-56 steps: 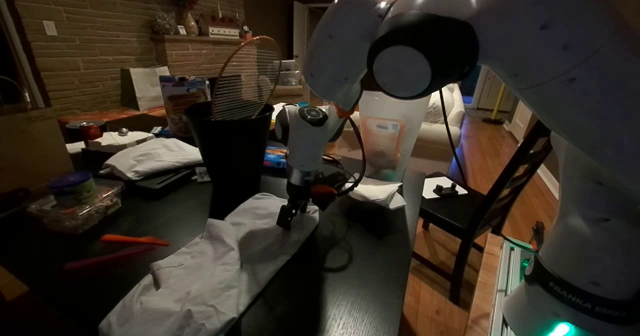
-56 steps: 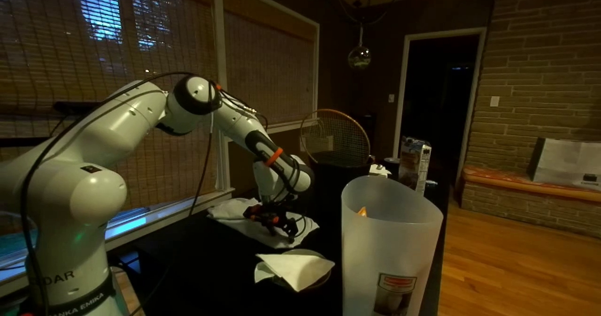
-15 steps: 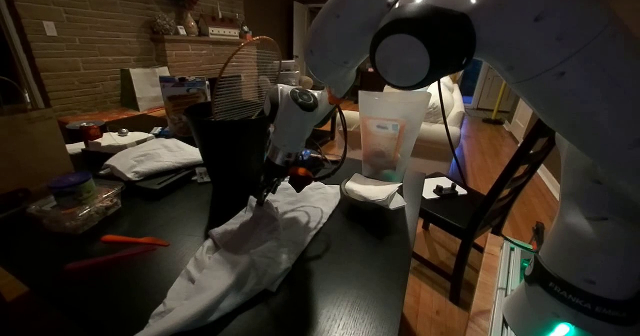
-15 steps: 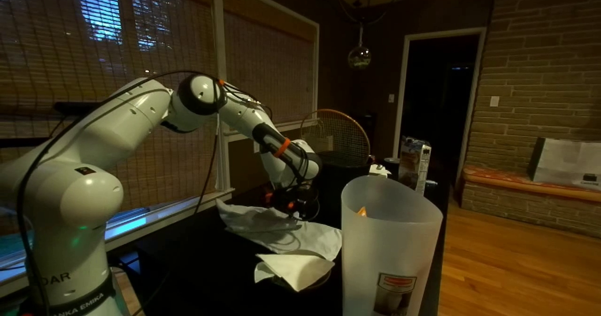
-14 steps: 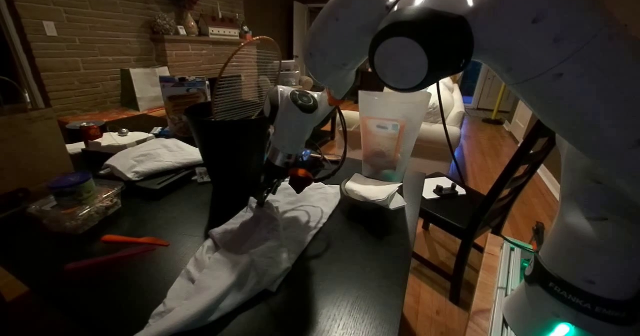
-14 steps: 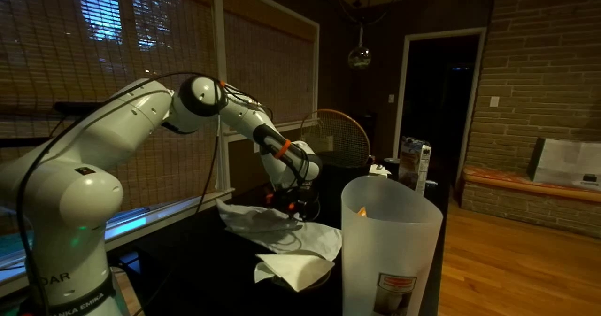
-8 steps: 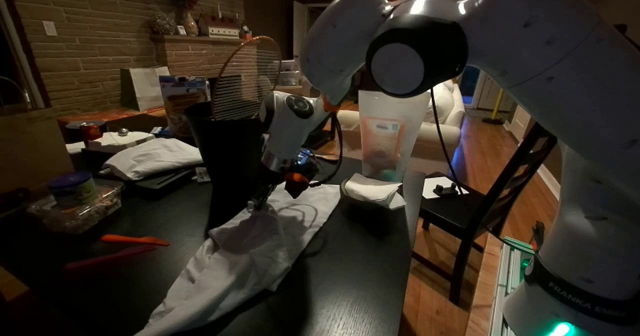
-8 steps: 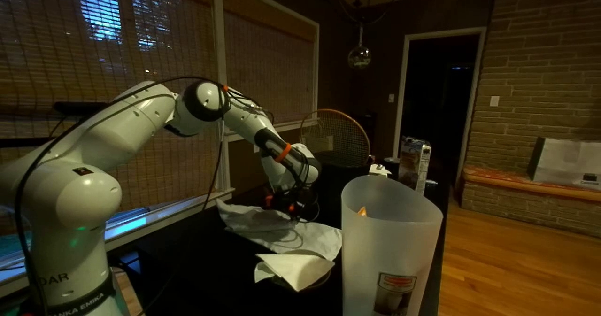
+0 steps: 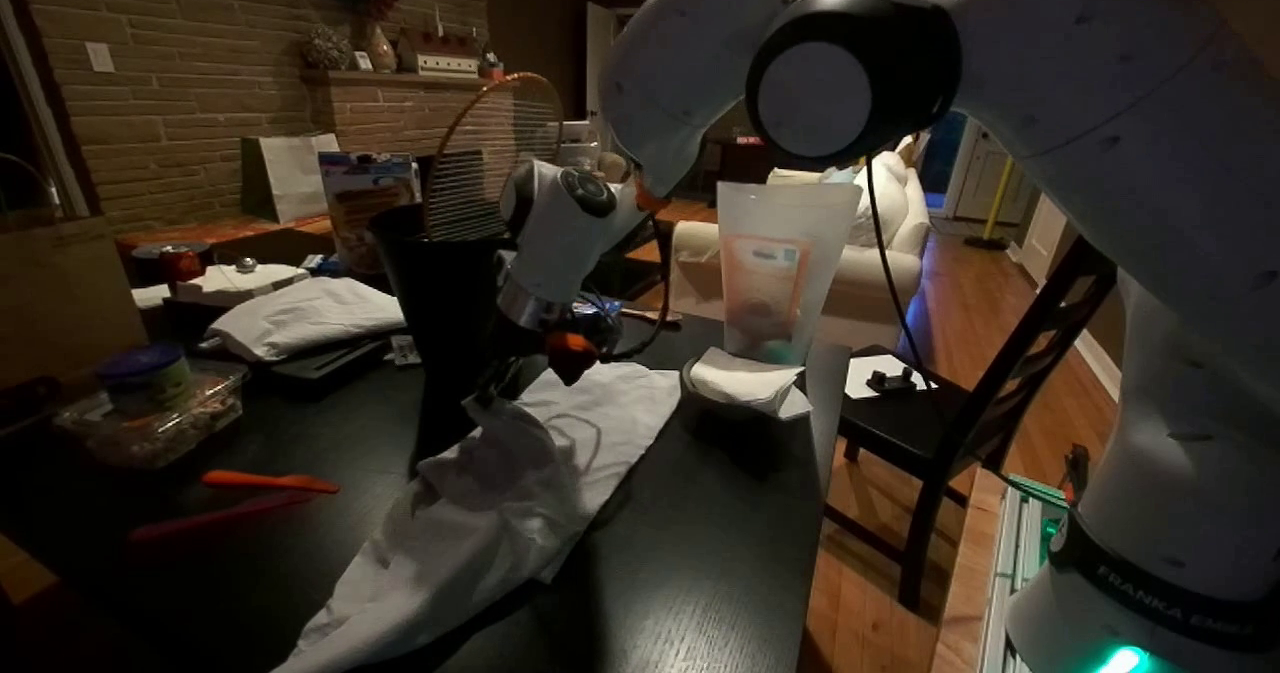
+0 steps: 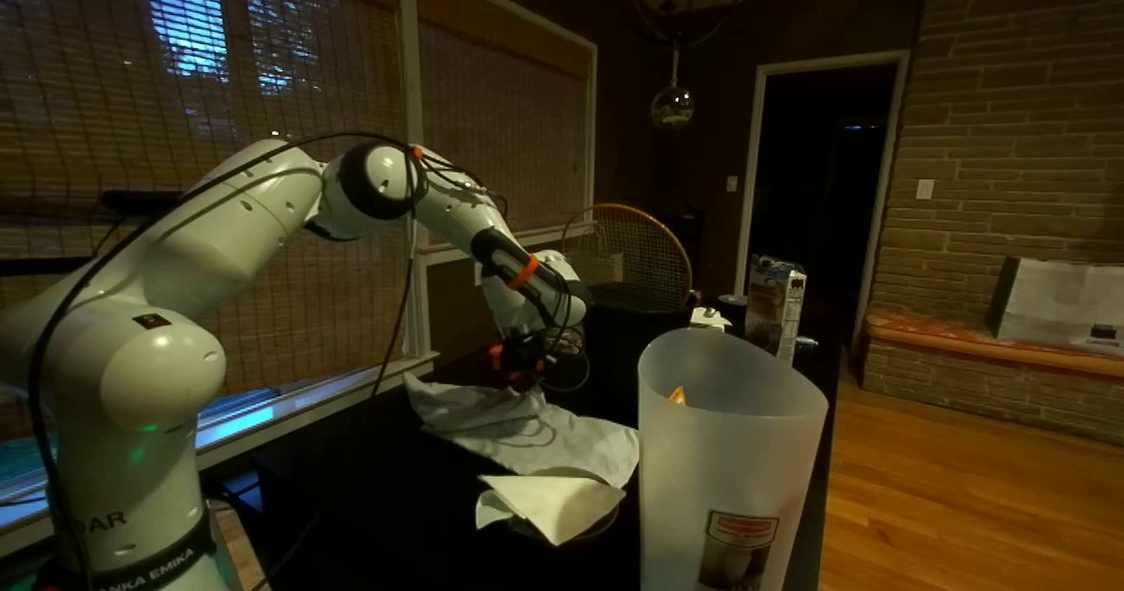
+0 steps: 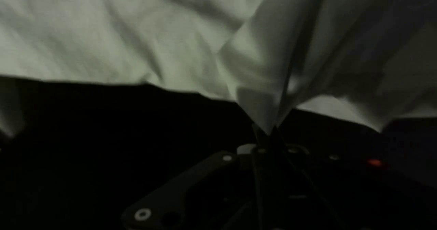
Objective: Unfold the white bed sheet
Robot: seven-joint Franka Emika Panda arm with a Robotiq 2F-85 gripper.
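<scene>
The white bed sheet [image 9: 470, 533] lies rumpled along the dark table, with its far part spread flatter towards the bowl; it also shows in an exterior view as a pale crumpled strip [image 10: 588, 442]. My gripper [image 9: 487, 393] is at the sheet's far-left edge beside the black bin, tilted and low. In the wrist view a fold of the sheet [image 11: 256, 66] narrows to a point between the fingertips of my gripper [image 11: 268, 132], which is shut on it. That pinched fold stands raised above the rest of the cloth. The gripper's fingers are very dark in every view.
Close behind the gripper stands a black bin [image 9: 455, 303] holding a racket [image 9: 495, 158]. A bowl with a white napkin [image 9: 745, 378] and a tall translucent bin [image 9: 790, 273] stand on the right. Orange and red utensils [image 9: 270, 480] and a clear food tub [image 9: 160, 418] lie left.
My gripper has shut on the sheet's edge within the last second. It has lifted slightly and moved left in an exterior view, drawing the fold up. Before that, the far part became more spread.
</scene>
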